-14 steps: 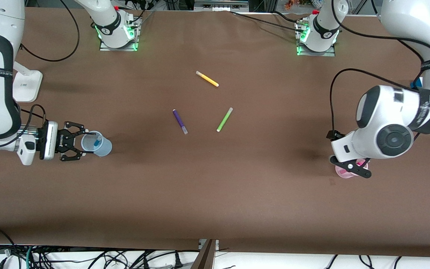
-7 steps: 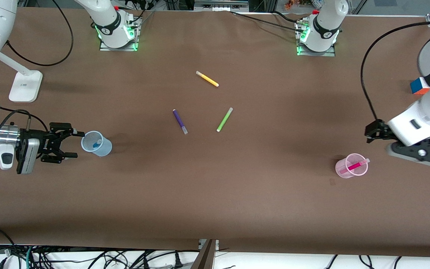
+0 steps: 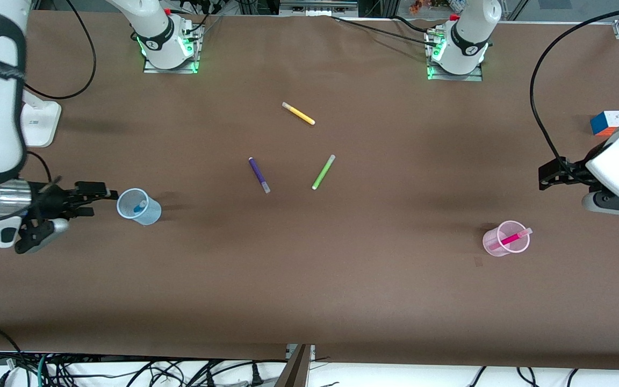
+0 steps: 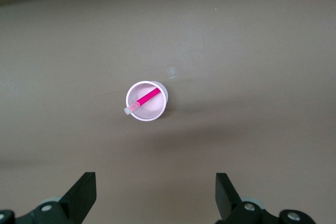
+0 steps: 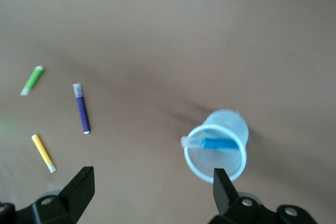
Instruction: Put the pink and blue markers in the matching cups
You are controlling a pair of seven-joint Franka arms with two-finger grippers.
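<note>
The pale blue cup (image 3: 151, 215) stands toward the right arm's end of the table with the blue marker (image 3: 138, 207) leaning inside it. My right gripper (image 3: 93, 199) is open and empty, beside the cup and clear of it. In the right wrist view the cup (image 5: 231, 124) and the marker (image 5: 218, 144) lie just past the right gripper (image 5: 152, 182). The pale pink cup (image 3: 489, 244) stands toward the left arm's end and holds the pink marker (image 3: 511, 238). My left gripper (image 3: 548, 177) is open and empty, up off the table. The left wrist view shows the cup (image 4: 157, 113) and the marker (image 4: 148, 97) well clear of the left gripper (image 4: 155, 187).
A yellow pen (image 3: 298, 113), a purple pen (image 3: 259, 174) and a lime-green pen (image 3: 323, 172) lie mid-table. A colour cube (image 3: 606, 122) sits near the left arm's end. A white stand (image 3: 35, 122) sits near the right arm's end.
Both grippers have drawn back from their cups toward their own ends of the table, and the left one has risen. Both markers stay in their cups.
</note>
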